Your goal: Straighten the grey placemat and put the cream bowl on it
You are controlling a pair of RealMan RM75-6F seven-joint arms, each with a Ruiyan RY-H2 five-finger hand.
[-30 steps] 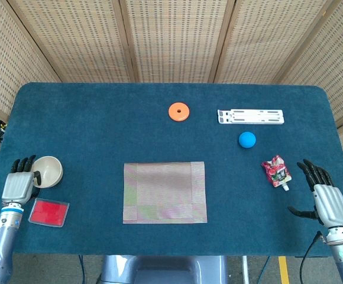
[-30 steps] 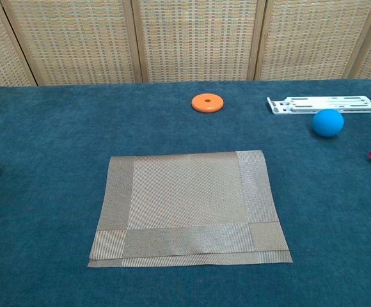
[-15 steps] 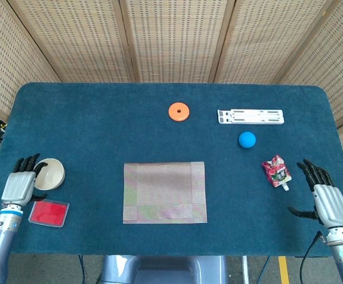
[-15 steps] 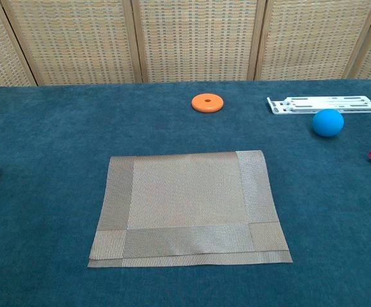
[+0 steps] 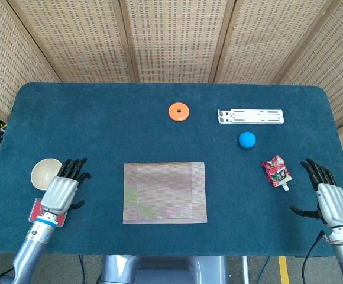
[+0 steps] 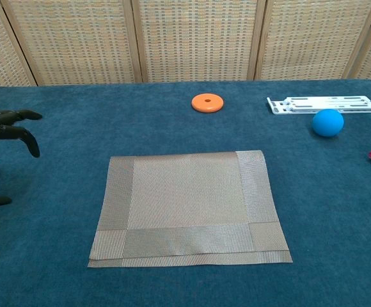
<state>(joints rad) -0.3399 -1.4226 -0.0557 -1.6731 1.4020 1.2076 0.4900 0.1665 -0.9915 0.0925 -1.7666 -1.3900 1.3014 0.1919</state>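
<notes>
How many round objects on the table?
3: flat orange plastic ring back centre, blue ball right of it, cream bowl at left edge beside the left robot hand.

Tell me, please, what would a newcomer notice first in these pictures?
The grey placemat lies flat in the middle of the blue table. At the left edge sits the cream bowl, with the left hand open beside it. An orange ring and a blue ball brighten the far side.
</notes>
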